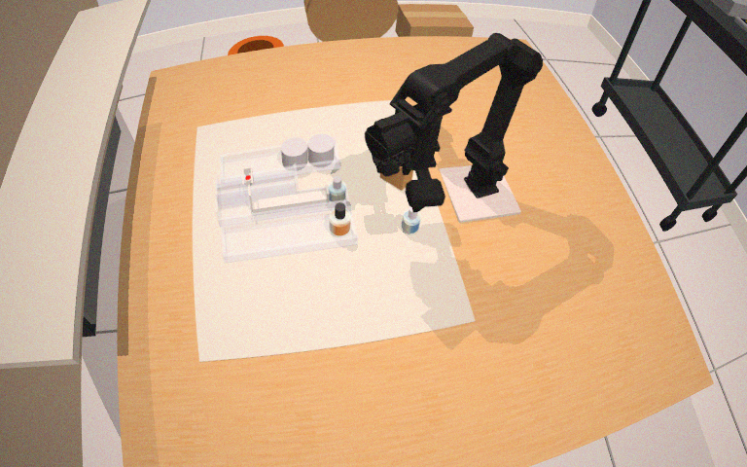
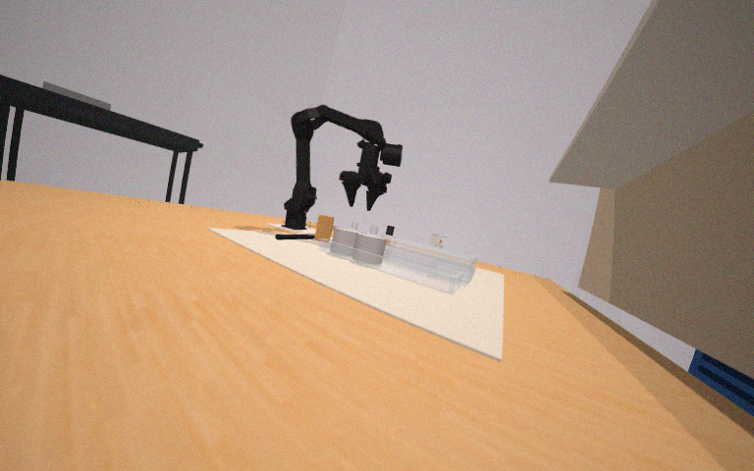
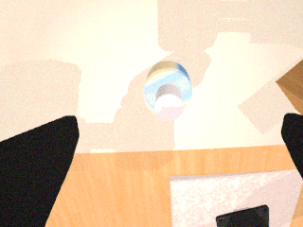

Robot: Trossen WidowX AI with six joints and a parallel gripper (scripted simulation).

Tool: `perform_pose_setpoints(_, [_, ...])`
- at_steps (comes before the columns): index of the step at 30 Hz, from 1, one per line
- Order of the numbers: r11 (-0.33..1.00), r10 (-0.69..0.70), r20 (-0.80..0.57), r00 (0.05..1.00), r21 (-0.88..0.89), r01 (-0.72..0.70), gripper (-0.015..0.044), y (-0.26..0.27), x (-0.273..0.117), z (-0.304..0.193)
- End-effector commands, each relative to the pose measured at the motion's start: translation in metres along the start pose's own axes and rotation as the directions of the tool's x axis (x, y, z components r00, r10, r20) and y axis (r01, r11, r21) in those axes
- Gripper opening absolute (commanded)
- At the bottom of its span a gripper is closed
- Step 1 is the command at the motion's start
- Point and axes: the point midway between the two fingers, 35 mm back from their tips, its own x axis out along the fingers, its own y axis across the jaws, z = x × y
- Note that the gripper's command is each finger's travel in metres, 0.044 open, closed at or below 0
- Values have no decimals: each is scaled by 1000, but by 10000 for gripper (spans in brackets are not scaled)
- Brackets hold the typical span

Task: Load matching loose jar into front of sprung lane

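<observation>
A black robot arm (image 1: 468,65) (image 2: 302,155) stands on a pale base plate (image 1: 462,214) (image 3: 182,189) at the edge of a cream mat (image 1: 286,307) (image 2: 445,299) (image 3: 99,38), which lies on a wood-grained tabletop (image 1: 352,402) (image 2: 222,355) (image 3: 114,189). The arm arches up and over, and its jaws (image 1: 409,184) (image 2: 360,208) point downward above the mat. They are spread wide apart with nothing between them, and they do not touch the loose jar.

The loose jar (image 1: 410,222) (image 3: 168,90), light blue with a pale cap, stands upright on the mat, near the base plate and outside the clear organizer. In the wrist view it appears between the two dark fingertips, farther up the frame.

The clear organizer (image 1: 289,254) (image 2: 428,272) has parallel lanes. In its middle lane, a matching jar (image 1: 337,191) with a blue body and pale cap stands upright at the front end. An orange-and-white bottle with a black cap (image 1: 339,220) (image 2: 390,230) stands in the neighbouring lane, at the front. In the lane on the other side, two grey-white round containers (image 1: 308,151) (image 2: 357,246) stand side by side.

A brown block (image 1: 397,179) (image 2: 324,228) (image 3: 294,85) stands on the mat, partly hidden by the arm in the top view. Beside it, the exterior view shows a black rod (image 2: 295,236) lying flat.
</observation>
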Motion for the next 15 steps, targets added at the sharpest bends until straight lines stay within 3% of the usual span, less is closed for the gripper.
perform_pose_setpoints(1, [999,-21,-18,1000,-51,20,440,3,5,-12])
perform_pose_setpoints(15, [999,-21,-18,1000,-51,20,440,3,41,-13])
